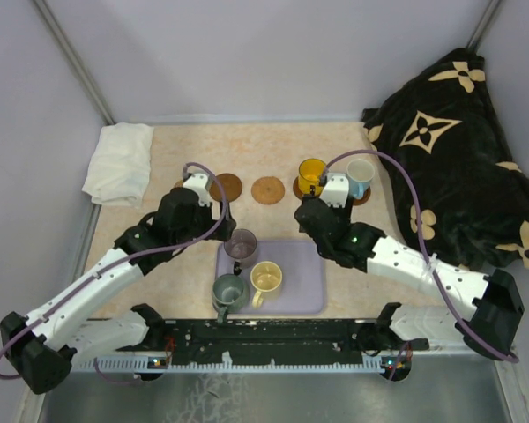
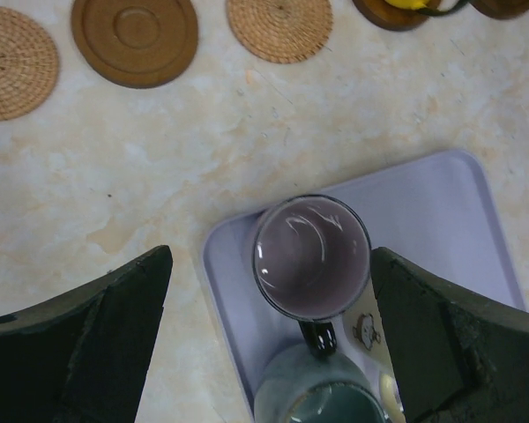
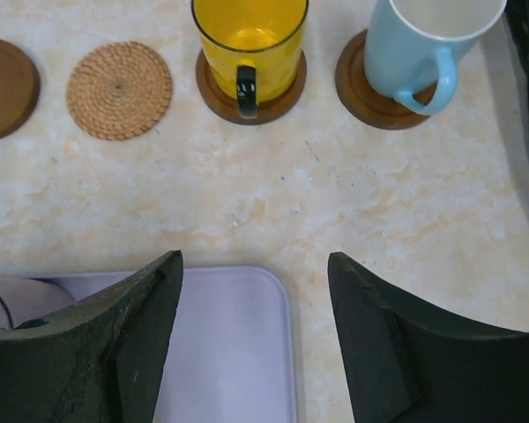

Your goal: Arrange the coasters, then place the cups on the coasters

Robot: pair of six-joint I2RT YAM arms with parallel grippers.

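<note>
Five coasters lie in a row at the back: woven tan (image 2: pixel 13 62), dark brown (image 2: pixel 134 40), woven tan (image 3: pixel 119 90), and two dark ones. The yellow cup (image 3: pixel 247 35) stands on one dark coaster (image 3: pixel 213 95) and the light blue cup (image 3: pixel 423 44) on the other (image 3: pixel 360 92). On the lavender tray (image 1: pixel 304 295) stand the purple cup (image 2: pixel 310 256), cream cup (image 1: pixel 266 278) and grey-green cup (image 1: pixel 229 293). My left gripper (image 2: pixel 271 256) hangs open above the purple cup, off to its back left. Over the tray's far right corner, my right gripper (image 3: pixel 256 257) is open and empty.
A folded white cloth (image 1: pixel 119 163) lies at the back left. A dark blanket with cream flower shapes (image 1: pixel 458 150) is heaped along the right side. Grey walls close in the table on three sides.
</note>
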